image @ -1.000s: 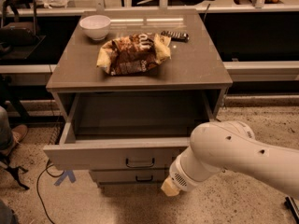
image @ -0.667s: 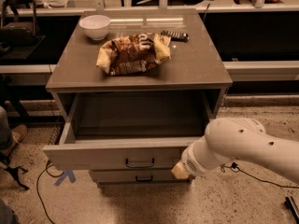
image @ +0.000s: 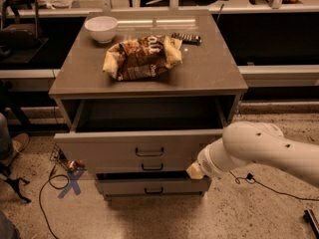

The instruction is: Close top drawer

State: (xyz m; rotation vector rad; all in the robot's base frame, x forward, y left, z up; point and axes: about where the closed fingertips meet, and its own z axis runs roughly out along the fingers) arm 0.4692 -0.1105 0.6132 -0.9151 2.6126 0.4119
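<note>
The top drawer (image: 114,148) of the grey-brown cabinet stands partly open, its flat front panel carrying a small dark handle (image: 149,152). A strip of its plain grey interior (image: 149,116) shows. My white arm (image: 264,148) reaches in from the right. My gripper (image: 194,171) is at the lower right corner of the drawer front, mostly hidden behind the arm's wrist.
On the cabinet top (image: 209,71) lie a white bowl (image: 101,28), a brown chip bag (image: 142,58) and a dark remote-like object (image: 186,38). Two lower drawers (image: 152,187) sit below. Cables (image: 47,193), a blue tape cross (image: 70,182) and a shoe (image: 17,144) are on the floor at left.
The top drawer has slid inward; its front panel is closer to the cabinet. My arm has moved inward toward the cabinet with the drawer front.
</note>
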